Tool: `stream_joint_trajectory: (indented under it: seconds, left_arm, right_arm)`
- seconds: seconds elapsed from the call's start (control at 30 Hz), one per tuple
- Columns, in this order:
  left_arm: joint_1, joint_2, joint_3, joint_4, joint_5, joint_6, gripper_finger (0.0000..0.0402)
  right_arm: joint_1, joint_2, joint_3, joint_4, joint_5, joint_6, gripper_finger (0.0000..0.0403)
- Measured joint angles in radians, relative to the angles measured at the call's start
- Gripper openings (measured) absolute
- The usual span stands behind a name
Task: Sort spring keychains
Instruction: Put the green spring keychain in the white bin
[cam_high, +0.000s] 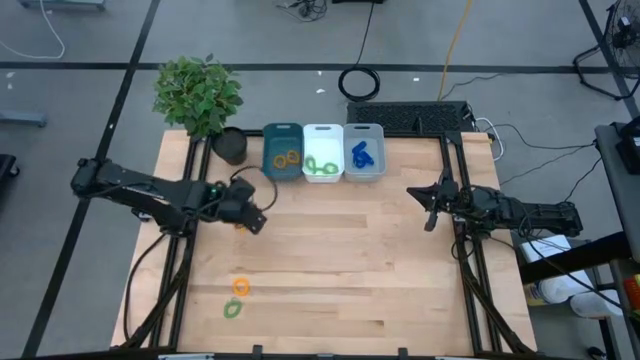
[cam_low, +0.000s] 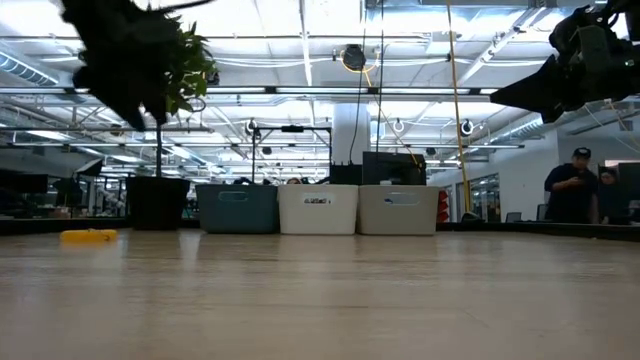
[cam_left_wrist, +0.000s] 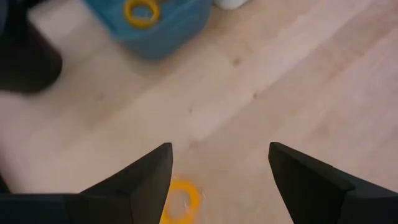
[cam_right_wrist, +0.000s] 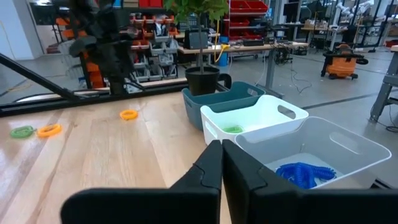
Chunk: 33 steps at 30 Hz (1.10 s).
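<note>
My left gripper (cam_high: 254, 220) (cam_left_wrist: 217, 163) hovers open above the table's left half, pointing steeply down. An orange spring keychain (cam_left_wrist: 182, 200) (cam_right_wrist: 129, 114) lies flat on the wood below it, partly behind one finger and not between the two. Another orange keychain (cam_high: 240, 287) and a green one (cam_high: 233, 309) lie near the front left. At the far edge, the teal bin (cam_high: 283, 152) holds orange keychains (cam_left_wrist: 142, 11), the white bin (cam_high: 322, 152) green ones, and the clear bin (cam_high: 363, 152) blue ones (cam_right_wrist: 301, 173). My right gripper (cam_high: 430, 208) (cam_right_wrist: 222, 152) waits shut at the right, held level above the table.
A potted plant (cam_high: 198, 92) and its black pot (cam_high: 230, 145) stand at the far left beside the teal bin. A black cable coil (cam_high: 359, 83) lies on the floor beyond the bins. People stand in the room behind the table (cam_low: 575, 185).
</note>
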Motion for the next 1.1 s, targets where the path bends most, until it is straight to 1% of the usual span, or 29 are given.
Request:
stream_joint_trajectory:
  seconds: [0.13, 0.33, 0.47, 0.63, 0.73, 0.83, 0.97, 1.1]
  left_arm:
    - [-0.118, -0.031, -0.001, -0.075, 0.023, -0.182, 0.0273]
    - [-0.304, -0.055, -0.001, -0.147, 0.069, -0.418, 0.0274]
    - [-0.421, -0.052, -0.001, -0.156, 0.118, -0.54, 0.0273]
    - [-0.541, -0.017, -0.001, -0.155, 0.202, -0.653, 0.0273]
    - [-0.601, 0.014, -0.001, -0.146, 0.271, -0.697, 0.0273]
    - [-0.644, 0.046, -0.001, -0.093, 0.331, -0.702, 0.0273]
    - [-0.702, 0.095, 0.0, -0.019, 0.352, -0.702, 0.0273]
    - [-0.737, 0.163, 0.0, 0.044, 0.355, -0.701, 0.0273]
  right_arm:
    - [0.0, 0.0, 0.0, -0.001, 0.0, 0.0, 0.0]
    - [0.0, 0.0, 0.0, -0.001, 0.0, 0.0, 0.0]
    - [0.0, 0.0, 0.0, -0.001, 0.0, 0.0, 0.0]
    - [0.0, 0.0, 0.0, -0.001, 0.0, 0.0, 0.0]
    - [0.0, 0.0, 0.0, -0.001, 0.0, 0.0, 0.0]
    - [0.0, 0.0, 0.0, -0.002, 0.0, 0.0, 0.0]
    - [0.0, 0.0, 0.0, -0.002, 0.0, 0.0, 0.0]
    - [0.0, 0.0, 0.0, -0.002, 0.0, 0.0, 0.0]
